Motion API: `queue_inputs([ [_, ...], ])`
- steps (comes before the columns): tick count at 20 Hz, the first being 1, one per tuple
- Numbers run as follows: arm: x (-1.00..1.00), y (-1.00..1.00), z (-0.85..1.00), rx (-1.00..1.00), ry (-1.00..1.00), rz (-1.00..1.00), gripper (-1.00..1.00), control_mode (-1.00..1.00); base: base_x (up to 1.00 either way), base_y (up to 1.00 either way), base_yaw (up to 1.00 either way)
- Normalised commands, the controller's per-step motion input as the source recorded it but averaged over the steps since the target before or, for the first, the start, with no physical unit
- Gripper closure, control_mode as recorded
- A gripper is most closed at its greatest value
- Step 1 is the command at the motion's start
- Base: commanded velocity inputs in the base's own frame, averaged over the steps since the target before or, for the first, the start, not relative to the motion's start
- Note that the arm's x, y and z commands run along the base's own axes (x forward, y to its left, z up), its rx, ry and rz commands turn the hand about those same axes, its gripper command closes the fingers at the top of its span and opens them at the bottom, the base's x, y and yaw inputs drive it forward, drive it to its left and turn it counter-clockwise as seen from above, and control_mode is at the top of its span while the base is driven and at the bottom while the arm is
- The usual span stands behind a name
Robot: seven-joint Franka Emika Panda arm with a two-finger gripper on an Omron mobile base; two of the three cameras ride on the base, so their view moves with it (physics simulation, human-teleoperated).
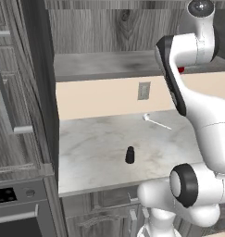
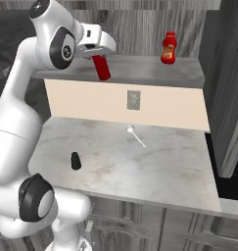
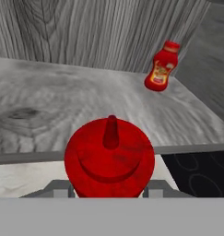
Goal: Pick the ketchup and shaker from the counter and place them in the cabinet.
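Two task items: one held, one loose.
Shaker (image 2: 76, 161): upright on the counter (image 2: 164, 166) near its front edge — nearest the robot base, well apart from the gripper.
Spoon (image 2: 135, 135): lying farther back on the counter, below the wall outlet (image 2: 133, 100).
Gripper (image 2: 97, 58): clenched around the ketchup (image 2: 102, 67) — bottle tilted at the cabinet (image 2: 140, 68) shelf's front edge.
Yellow-label bottle (image 3: 162, 67): on the shelf, beyond the ketchup, near the back panel.
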Motion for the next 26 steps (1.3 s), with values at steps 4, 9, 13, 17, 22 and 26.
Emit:
queue_inputs([
  [4, 0.32, -0.09, 0.00, 0.00, 0.00, 0.00, 1.00, -1.00, 0.00, 0.00, 0.00],
  [9, 0.24, -0.04, 0.00, 0.00, -0.03, 0.00, 1.00, -1.00, 0.00, 0.00, 0.00],
  [13, 0.11, 0.00, 0.00, 0.00, -0.04, 0.00, 1.00, -1.00, 0.00, 0.00, 0.00],
  [17, 0.12, 0.00, -0.09, 0.00, -0.01, 0.00, 1.00, -1.00, 0.00, 0.00, 0.00],
  [22, 0.13, -0.01, -0.21, 0.00, 0.00, 0.01, 1.00, -1.00, 0.00, 0.00, 0.00],
  [26, 0.17, -0.05, -0.12, 0.00, -0.01, 0.02, 1.00, -1.00, 0.00, 0.00, 0.00],
])
